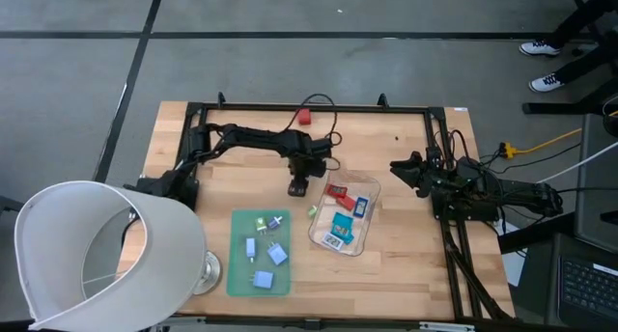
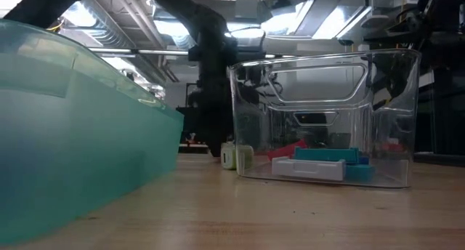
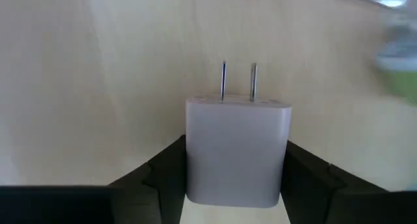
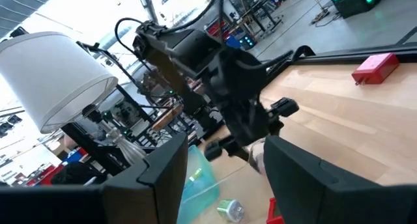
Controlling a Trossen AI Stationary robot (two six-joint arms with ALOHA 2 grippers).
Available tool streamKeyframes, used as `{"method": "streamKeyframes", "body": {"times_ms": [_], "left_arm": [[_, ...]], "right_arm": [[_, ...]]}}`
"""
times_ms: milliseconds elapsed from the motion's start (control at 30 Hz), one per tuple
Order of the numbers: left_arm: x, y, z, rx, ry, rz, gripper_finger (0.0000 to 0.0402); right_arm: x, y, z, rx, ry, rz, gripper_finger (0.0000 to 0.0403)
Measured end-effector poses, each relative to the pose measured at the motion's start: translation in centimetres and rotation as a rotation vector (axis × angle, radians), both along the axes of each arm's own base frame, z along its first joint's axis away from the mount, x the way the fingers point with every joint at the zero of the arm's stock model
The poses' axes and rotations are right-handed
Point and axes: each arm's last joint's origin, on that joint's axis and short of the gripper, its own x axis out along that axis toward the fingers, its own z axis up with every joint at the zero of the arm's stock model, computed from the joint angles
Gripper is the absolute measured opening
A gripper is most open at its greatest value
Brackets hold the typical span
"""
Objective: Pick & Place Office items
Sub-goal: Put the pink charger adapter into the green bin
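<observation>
White plastic, the charger (image 3: 236, 152) sits between the left gripper's (image 1: 298, 186) fingers (image 3: 163, 178), which press its two flat sides, just left of the tray (image 1: 372, 216). It looks light, stiff and smooth, likely to slip; the broad faces suit holding, the prongs do not. Right of the tray, the right gripper (image 1: 401, 168) waits part open, holding nothing.

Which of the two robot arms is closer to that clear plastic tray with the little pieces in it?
The left. Its gripper sits just beside the clear tray, on its left-arm side, around a white plug. The right gripper waits farther off, toward the table's right edge.
</observation>
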Motion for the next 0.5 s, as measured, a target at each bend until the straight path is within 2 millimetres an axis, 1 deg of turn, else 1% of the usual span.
{"method": "streamKeyframes", "body": {"times_ms": [67,100,167,233,333,433,500], "left_arm": [[-0.8,0.5,0.6,-0.081,0.033,0.067,0.0187],[-1.0,0.8,1.1,-0.093,0.017,0.093,0.0187],[-1.4,1.7,3.2,-0.105,-0.049,0.133,0.0187],[-2.4,2.7,5.5,-0.101,-0.086,0.167,0.0187],[-3.7,3.7,7.3,-0.117,-0.128,0.225,0.0187],[-5.1,3.5,10.2,-0.112,-0.209,0.256,0.0187],[-6.3,3.1,11.2,-0.106,-0.226,0.266,0.0187]], "right_arm": [[0.0,0.0,0.0,0.0,0.0,0.0,0.02],[0.0,0.0,0.0,-0.002,0.001,0.0,0.02],[0.0,0.0,0.0,-0.004,0.0,0.0,0.0201],[0.0,0.0,0.0,-0.013,0.003,-0.001,0.0201],[0.0,0.0,0.0,-0.018,0.004,-0.002,0.0201],[0.0,0.0,0.0,-0.026,0.005,-0.003,0.0201],[0.0,0.0,0.0,-0.034,0.006,-0.003,0.0201]]}}
